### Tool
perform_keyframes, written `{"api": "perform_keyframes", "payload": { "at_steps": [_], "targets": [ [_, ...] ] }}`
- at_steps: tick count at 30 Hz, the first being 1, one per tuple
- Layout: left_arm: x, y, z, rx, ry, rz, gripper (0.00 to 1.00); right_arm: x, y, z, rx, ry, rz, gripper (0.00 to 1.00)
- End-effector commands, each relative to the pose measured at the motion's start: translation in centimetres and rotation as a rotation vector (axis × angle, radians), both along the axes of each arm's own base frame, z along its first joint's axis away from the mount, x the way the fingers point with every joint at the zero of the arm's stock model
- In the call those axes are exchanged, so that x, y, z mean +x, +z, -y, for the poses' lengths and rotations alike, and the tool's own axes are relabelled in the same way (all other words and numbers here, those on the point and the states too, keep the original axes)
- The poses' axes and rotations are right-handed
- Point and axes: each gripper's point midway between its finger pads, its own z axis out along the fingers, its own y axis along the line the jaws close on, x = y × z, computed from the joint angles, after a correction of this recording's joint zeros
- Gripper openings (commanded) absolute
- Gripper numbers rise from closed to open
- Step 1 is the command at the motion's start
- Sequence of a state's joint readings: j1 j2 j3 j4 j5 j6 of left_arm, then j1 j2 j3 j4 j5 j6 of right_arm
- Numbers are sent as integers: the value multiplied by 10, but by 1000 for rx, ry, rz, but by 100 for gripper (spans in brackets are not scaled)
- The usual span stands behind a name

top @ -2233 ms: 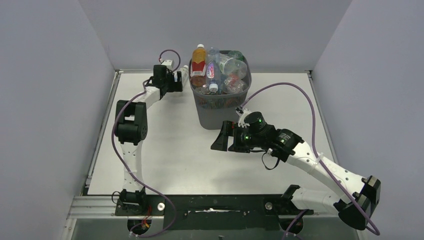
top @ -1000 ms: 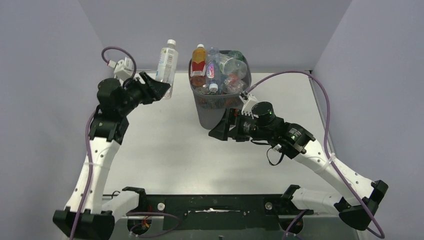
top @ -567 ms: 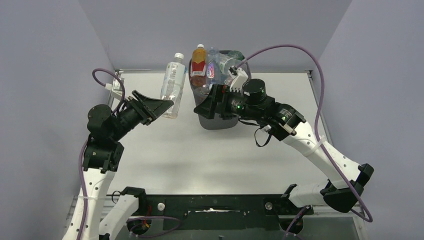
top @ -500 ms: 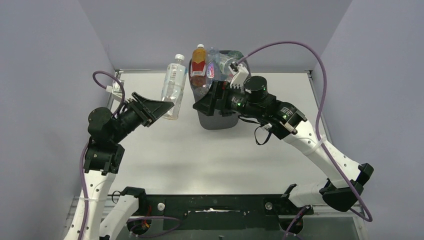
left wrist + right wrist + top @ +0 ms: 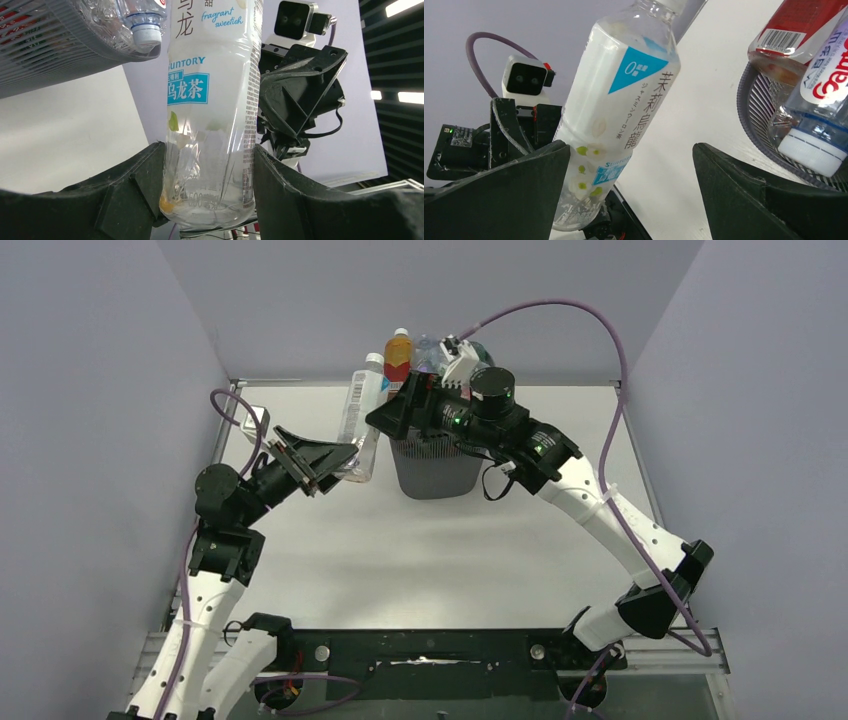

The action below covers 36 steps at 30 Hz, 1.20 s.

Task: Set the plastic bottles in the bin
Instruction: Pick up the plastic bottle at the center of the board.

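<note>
Presently, you have the left gripper clamped on the base of a clear bottle with a white and blue label. Both fingers press its lower sides, and the bottle stands cap-up, leaning slightly toward the far side. It is held above the table, just left of the bin and close to its rim. The bin sits at the far middle of the table and is packed above its rim with bottles – among them an orange-filled bottle with a red label and a clear bottle with a white cap. Your right gripper hangs at the bin's left rim facing the held bottle, its fingers spread wide and gripping nothing. From these views – all three – I cannot tell whether either right finger touches the bottle.
</note>
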<state>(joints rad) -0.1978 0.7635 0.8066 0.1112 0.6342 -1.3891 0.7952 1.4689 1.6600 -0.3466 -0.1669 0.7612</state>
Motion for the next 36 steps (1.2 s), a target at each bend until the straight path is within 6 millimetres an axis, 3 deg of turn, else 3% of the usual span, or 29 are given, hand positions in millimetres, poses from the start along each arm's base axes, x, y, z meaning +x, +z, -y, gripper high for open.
{"api": "perform_keyframes", "payload": {
  "at_steps": [1,10,22,26,30,33,36],
  "targets": [
    [-16,43,4,-90,-54,129,45,-1,35,-5,83,29,80,99],
    [-10,30,7,-125,-59,97,45,-8,36,-20,140,115,85,98],
    [-1,32,11,-137,-55,93,45,-15,4,-40,114,159,-5,100],
    [0,38,14,-119,-58,109,45,-14,1,-42,107,163,-15,92],
    [0,40,19,-70,-71,122,52,-12,7,-40,91,155,0,76],
    [-1,43,21,-16,-82,143,57,-7,15,-29,72,121,13,67],
    [-1,46,24,41,-98,169,59,0,24,-11,69,93,17,64]
  ]
}}
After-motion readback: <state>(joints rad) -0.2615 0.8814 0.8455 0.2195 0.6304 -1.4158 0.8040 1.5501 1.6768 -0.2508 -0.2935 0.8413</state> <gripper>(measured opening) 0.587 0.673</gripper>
